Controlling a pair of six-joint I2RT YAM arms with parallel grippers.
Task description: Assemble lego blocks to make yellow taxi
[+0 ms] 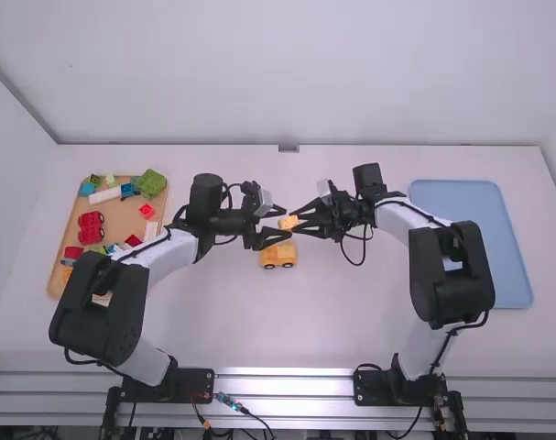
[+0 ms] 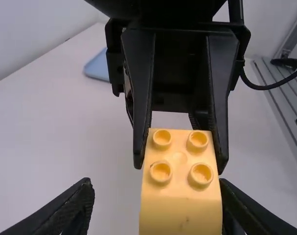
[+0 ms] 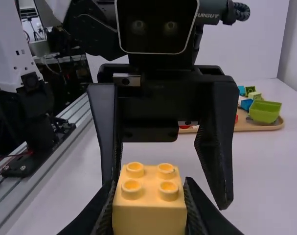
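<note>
Yellow block: A pale yellow plastic block [image 2: 180,191] with four round studs is held above the desk [image 1: 213,321], between the two arms near the middle.
Right gripper: The right gripper [image 1: 294,222] grasps the block, its fingers clamped on opposite sides.
Left gripper: The left gripper [image 1: 284,223] faces its counterpart with fingers spread and released, the block in the gap between them. One finger stands apart from the block; whether the other touches it, one cannot tell.
Taxi base: A yellow-orange toy vehicle body [image 1: 278,254] with black wheels sits upright on the desk, near the grippers and slightly toward the arm bases.
Wooden tray: At the left, a tan tray [image 1: 122,220] with a raised rim carries assorted pieces, among them a green open-topped piece [image 3: 265,111], a red wheeled piece [image 1: 91,227] and a long white block [image 1: 104,195]. The left arm extends over its near portion.
Blue tray: A light blue rectangular tray [image 1: 461,202] lies at the far right of the desk, beside and partly behind the right arm.
</note>
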